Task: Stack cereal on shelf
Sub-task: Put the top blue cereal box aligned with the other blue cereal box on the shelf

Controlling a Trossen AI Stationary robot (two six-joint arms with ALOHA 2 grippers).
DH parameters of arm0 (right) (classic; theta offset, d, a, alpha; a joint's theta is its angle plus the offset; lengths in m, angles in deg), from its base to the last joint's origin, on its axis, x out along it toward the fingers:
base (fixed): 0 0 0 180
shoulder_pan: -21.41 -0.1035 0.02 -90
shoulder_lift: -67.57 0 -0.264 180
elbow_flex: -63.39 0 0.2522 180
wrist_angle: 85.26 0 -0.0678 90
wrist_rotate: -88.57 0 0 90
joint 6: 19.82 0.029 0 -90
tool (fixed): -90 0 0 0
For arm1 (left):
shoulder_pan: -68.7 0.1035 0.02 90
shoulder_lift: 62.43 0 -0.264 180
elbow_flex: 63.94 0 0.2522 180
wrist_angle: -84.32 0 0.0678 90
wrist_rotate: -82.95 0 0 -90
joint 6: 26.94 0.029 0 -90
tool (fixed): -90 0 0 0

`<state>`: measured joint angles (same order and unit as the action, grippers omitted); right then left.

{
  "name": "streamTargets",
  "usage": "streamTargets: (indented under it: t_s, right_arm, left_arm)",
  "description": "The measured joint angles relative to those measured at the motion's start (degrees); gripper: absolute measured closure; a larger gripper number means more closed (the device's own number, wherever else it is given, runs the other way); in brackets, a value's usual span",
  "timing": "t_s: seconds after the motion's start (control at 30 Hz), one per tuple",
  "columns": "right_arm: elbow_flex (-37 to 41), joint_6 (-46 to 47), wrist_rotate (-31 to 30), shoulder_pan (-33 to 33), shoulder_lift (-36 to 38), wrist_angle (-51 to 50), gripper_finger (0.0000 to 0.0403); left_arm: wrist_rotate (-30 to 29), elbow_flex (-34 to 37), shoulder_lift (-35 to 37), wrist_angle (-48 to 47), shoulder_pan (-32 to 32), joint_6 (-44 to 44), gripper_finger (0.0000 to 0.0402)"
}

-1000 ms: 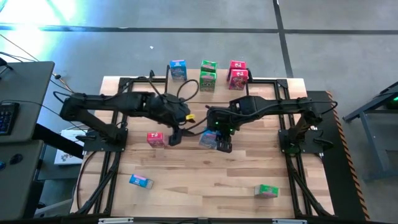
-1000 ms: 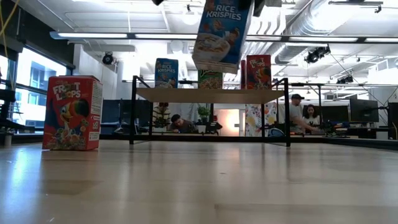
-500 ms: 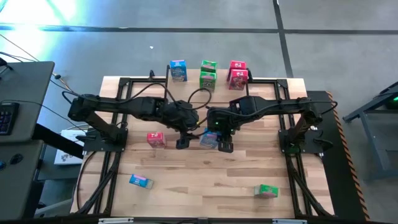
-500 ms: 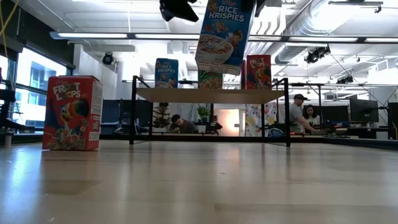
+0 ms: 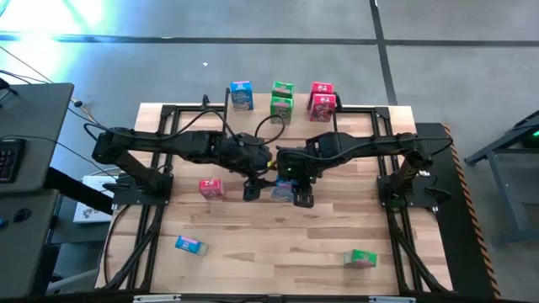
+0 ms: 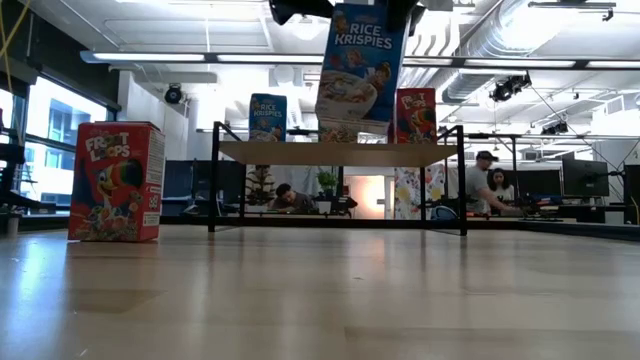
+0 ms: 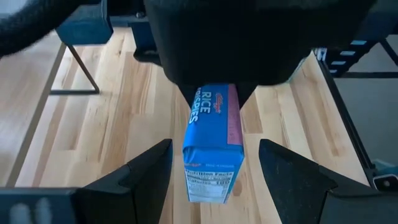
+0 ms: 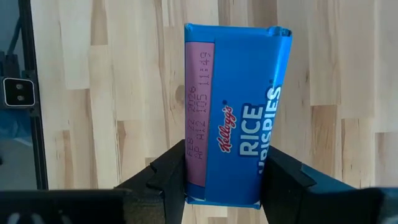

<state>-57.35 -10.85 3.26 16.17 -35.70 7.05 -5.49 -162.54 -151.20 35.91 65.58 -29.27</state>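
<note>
A blue rectangular cardboard Rice Krispies box point(image 6: 360, 62) hangs upright above the surface point(image 5: 278, 244), long axis vertical, top slightly tilted. The right claw point(image 8: 214, 180) clamps it from above. The left claw point(image 7: 214, 171), reaching in slanted, straddles it with fingers spread, having moved closer than a second ago.
</note>
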Motion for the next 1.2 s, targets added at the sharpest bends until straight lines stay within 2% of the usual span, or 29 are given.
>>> streamTargets:
  t_s: [0.53,0.63,0.97,1.2]
  right_arm:
    - [-0.22,1.47,-1.46,0.1,0.09,3.74,0.0249]
    - [-0.22,2.14,-1.46,0.36,0.09,4.09,0.0249]
    - [-0.26,3.04,2.44,0.7,0.09,4.74,0.0249]
    - [-0.28,3.48,2.14,0.33,0.11,5.11,0.0249]
  left_arm:
    - [0.06,0.0,0.02,0.3,0.0,0.0,0.017]
    - [1.67,0.0,0.02,0.3,0.02,0.0,0.017]
    - [2.38,0.0,0.02,0.25,0.02,0.55,0.017]
    - [2.36,0.0,0.07,0.17,0.02,0.59,0.017]
